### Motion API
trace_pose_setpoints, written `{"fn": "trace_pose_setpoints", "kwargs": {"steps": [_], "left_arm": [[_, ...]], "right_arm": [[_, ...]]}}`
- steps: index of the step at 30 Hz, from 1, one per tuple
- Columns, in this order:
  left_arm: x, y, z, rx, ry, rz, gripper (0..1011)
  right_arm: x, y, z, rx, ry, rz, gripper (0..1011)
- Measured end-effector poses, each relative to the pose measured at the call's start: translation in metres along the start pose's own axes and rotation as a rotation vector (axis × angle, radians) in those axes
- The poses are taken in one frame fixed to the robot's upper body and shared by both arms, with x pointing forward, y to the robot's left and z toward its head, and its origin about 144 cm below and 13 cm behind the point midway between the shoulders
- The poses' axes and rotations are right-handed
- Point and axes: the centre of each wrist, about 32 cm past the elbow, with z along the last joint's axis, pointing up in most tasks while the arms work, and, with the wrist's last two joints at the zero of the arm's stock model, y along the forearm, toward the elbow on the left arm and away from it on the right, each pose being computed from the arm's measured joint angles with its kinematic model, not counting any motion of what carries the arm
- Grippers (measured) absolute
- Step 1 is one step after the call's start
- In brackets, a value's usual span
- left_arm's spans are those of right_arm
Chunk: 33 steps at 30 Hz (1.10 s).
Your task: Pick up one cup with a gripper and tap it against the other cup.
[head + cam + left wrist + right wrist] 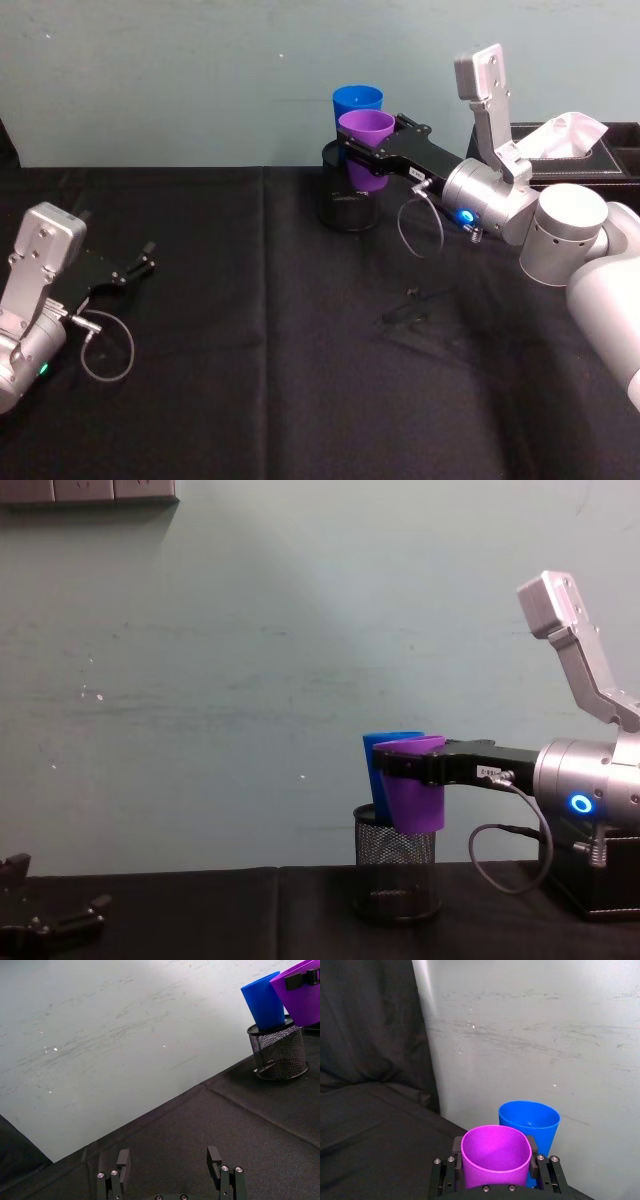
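My right gripper [372, 140] is shut on the purple cup [366, 135], holding it upright in the air near its rim. The blue cup [357, 100] stands on a black wire-mesh pen holder [348, 205] just behind. In the chest view the purple cup [412, 790] overlaps the blue cup [385, 742]; I cannot tell whether they touch. The right wrist view shows the purple cup [495, 1152] between the jaws with the blue cup [530, 1120] right behind it. My left gripper [140, 265] rests open at the table's left, far from both cups.
A black tissue box [575, 150] sits at the back right behind my right arm. Black cloth [250, 350] covers the table, and a pale wall [200, 80] rises close behind the mesh holder [395, 880].
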Motion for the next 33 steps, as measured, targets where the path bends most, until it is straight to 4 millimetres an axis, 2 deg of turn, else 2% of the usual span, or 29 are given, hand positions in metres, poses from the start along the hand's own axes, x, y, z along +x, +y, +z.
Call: {"fn": "trace_pose_setpoints", "kwargs": {"steps": [9, 16, 25, 33], "left_arm": [[0.000, 0.000, 0.000, 0.000, 0.000, 0.000, 1000], [0.000, 0.000, 0.000, 0.000, 0.000, 0.000, 1000], [0.000, 0.000, 0.000, 0.000, 0.000, 0.000, 1000], [0.000, 0.000, 0.000, 0.000, 0.000, 0.000, 1000]], "right_arm": [[-0.004, -0.009, 0.002, 0.011, 0.003, 0.011, 726], [-0.013, -0.023, 0.003, 0.007, 0.009, 0.034, 726], [-0.027, -0.051, -0.002, 0.032, 0.027, 0.072, 726], [-0.037, -0.078, -0.022, 0.067, 0.016, 0.127, 726]]}}
